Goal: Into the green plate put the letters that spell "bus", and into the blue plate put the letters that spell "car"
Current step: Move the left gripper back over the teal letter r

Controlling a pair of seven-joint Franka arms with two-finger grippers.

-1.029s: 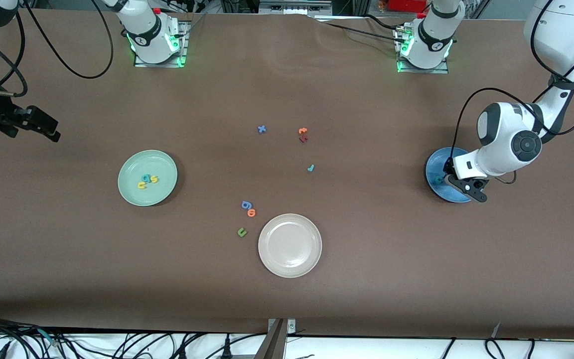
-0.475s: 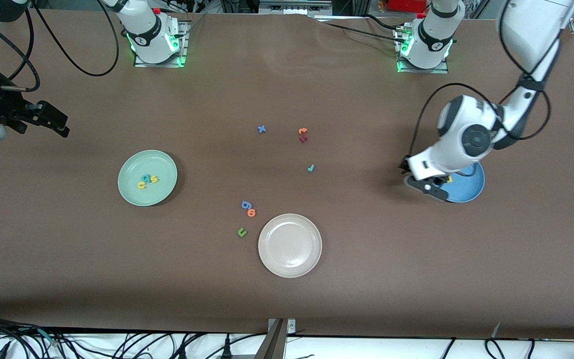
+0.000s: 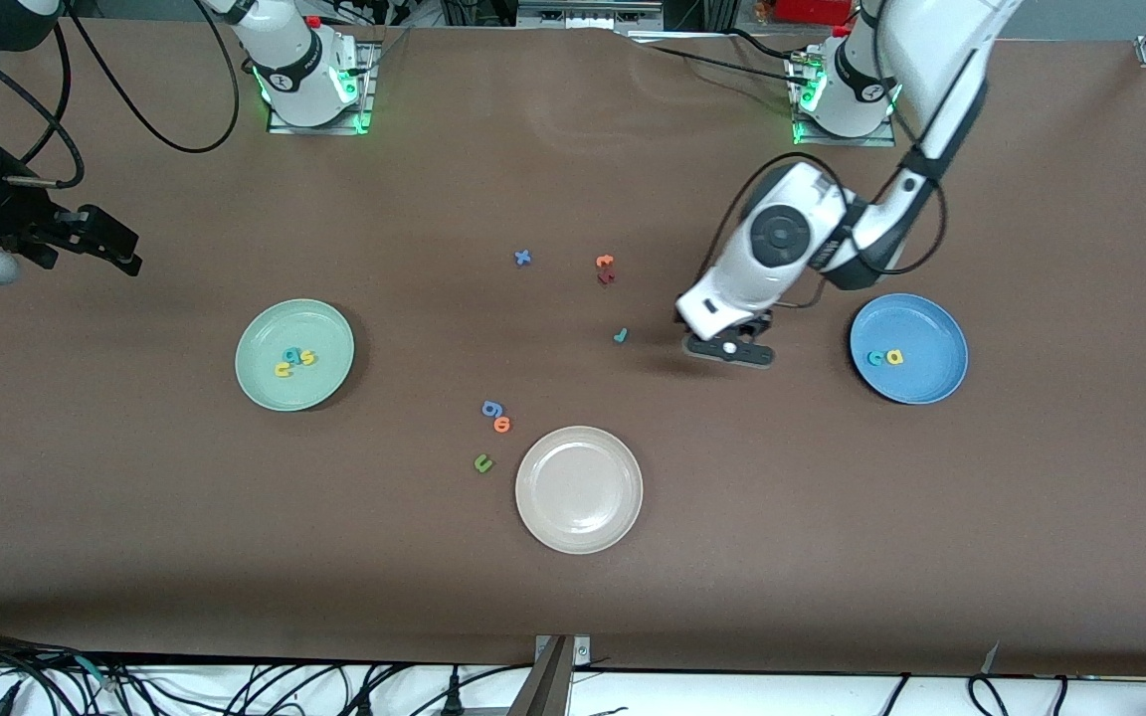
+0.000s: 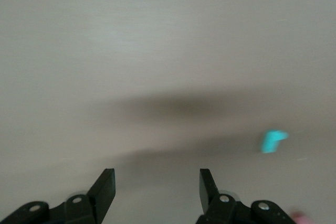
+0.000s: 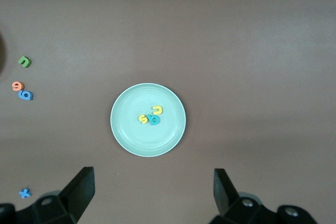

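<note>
1. since the earlier frame the left gripper (image 3: 729,348) has swung off the blue plate (image 3: 936,382), leaving teal c (image 3: 874,357) and yellow a (image 3: 894,356) there; empty, jaws apart, it hangs beside the teal r (image 3: 620,335).
2. green plate (image 3: 265,390) holds the b, u and s (image 3: 294,360).
3. right gripper (image 3: 105,246) waits wide open over bare table near its own end.
4. brown table (image 3: 832,517), cables along the edges.

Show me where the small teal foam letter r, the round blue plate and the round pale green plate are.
small teal foam letter r (image 3: 620,335), front view, middle of the letter.
round blue plate (image 3: 931,373), front view, bare floor of the plate near its rim.
round pale green plate (image 3: 280,390), front view, bare part near its rim.
</note>
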